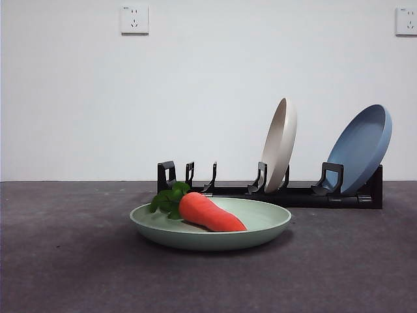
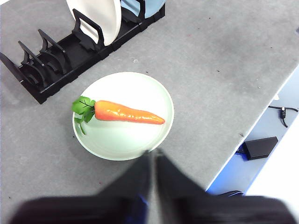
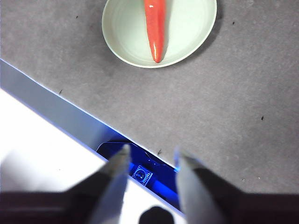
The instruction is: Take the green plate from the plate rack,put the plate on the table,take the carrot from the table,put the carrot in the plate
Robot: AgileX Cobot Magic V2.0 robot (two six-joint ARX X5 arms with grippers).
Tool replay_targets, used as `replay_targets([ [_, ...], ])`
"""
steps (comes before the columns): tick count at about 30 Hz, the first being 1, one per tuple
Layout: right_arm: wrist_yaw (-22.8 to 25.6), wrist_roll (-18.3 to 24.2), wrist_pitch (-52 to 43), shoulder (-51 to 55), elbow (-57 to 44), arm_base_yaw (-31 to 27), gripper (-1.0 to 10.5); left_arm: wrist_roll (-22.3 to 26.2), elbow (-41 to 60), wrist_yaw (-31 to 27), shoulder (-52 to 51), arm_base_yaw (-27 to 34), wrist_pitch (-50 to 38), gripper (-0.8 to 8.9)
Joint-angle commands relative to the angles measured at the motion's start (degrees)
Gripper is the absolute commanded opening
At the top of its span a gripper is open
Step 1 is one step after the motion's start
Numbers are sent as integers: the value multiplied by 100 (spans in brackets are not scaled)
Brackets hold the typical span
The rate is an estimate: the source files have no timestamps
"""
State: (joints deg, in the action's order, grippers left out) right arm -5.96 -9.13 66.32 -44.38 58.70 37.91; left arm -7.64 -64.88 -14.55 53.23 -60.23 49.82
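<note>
The green plate [image 1: 260, 225] lies flat on the dark grey table [image 1: 65, 261], in front of the black plate rack [image 1: 293, 193]. The orange carrot [image 1: 210, 213] rests inside the plate, its green leaves over the rim nearest the rack's bare slots. From above, the carrot [image 2: 128, 112] lies across the plate [image 2: 121, 140], and my left gripper [image 2: 153, 156] hovers shut, high up and back from the plate. My right gripper [image 3: 152, 158] is open and holds nothing; it is above the table's edge, well back from the plate [image 3: 187, 28] and carrot [image 3: 155, 28].
A cream plate [image 1: 280, 143] and a blue plate [image 1: 361, 149] stand upright in the rack's right slots. The table's edge [image 2: 252, 130] runs close to the plate, with a black box and cable [image 2: 259, 147] below it. Wall sockets [image 1: 134, 19] sit high behind.
</note>
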Motion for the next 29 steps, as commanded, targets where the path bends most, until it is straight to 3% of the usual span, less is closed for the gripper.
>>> replay_targets([
  [1,11,61,-33,9,-24,13,1,-31,17,-20,-4,-15,-2,-4],
  [18,13,61,-28,20,-24,13,1,-31,17,4,-4,-20,-2,-4],
  [20,13,61,-28,20,-24,13,1,164,17,-155,-50,39,-17,-4],
  [24,13,61,-28,20,-24,13,1,955,33,-481,-236,669,-682,-4],
  [26,13,61,-28,20,-24,13,1,1281,92,-216,-402,1196,-1300,-4],
  [29,13,61,-28,31,-24,13,1,1403,356,457,-802,2155,-2284,-4],
])
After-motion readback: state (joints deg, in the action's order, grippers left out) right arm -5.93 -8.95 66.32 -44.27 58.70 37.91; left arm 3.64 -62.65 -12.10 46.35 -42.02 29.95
